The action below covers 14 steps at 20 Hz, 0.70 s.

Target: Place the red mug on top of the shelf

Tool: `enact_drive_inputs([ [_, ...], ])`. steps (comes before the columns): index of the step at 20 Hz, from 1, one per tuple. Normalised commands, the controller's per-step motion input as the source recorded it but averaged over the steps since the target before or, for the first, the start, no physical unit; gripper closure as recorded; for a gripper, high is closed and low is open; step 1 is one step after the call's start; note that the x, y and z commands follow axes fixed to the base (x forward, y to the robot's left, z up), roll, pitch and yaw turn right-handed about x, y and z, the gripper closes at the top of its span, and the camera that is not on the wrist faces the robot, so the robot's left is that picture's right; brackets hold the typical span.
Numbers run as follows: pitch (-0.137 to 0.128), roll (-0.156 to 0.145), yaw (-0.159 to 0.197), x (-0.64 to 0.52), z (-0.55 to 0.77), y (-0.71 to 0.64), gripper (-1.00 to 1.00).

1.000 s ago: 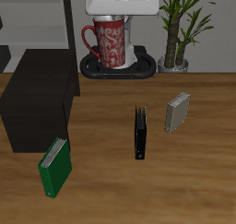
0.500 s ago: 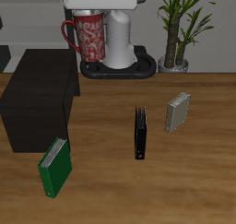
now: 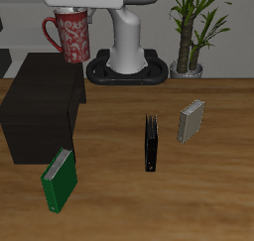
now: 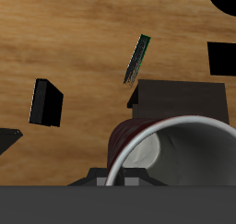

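The red mug (image 3: 67, 37), red with a pale floral pattern and a loop handle, hangs in the air above the back edge of the shelf (image 3: 42, 101), the low black cabinet. My gripper (image 3: 74, 11) is shut on the mug's rim from above; its fingers are mostly hidden behind the white hand. In the wrist view the mug (image 4: 152, 140) fills the foreground with its grey rim towards the camera, and the black shelf (image 4: 180, 99) lies just beyond it.
A green book (image 3: 59, 179) stands by the shelf's front corner. A black book (image 3: 151, 143) and a grey book (image 3: 190, 120) stand on the wooden table. A potted plant (image 3: 190, 32) and the robot base (image 3: 127, 66) are at the back.
My gripper has carried the red mug sideways from in front of the robot base to above the black shelf, rising slightly. Nothing else moved.
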Motion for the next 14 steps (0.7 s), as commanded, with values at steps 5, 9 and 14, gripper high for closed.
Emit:
enact_drive_inputs([
  [5, 0.04, -0.024, -0.034, 0.08, -0.11, -0.54, 1.0],
  [9, 0.033, -0.048, -0.018, 0.1, -0.15, -0.46, 1.0],
  [14, 0.009, -0.011, -0.034, 0.09, -0.11, -0.24, 1.0],
])
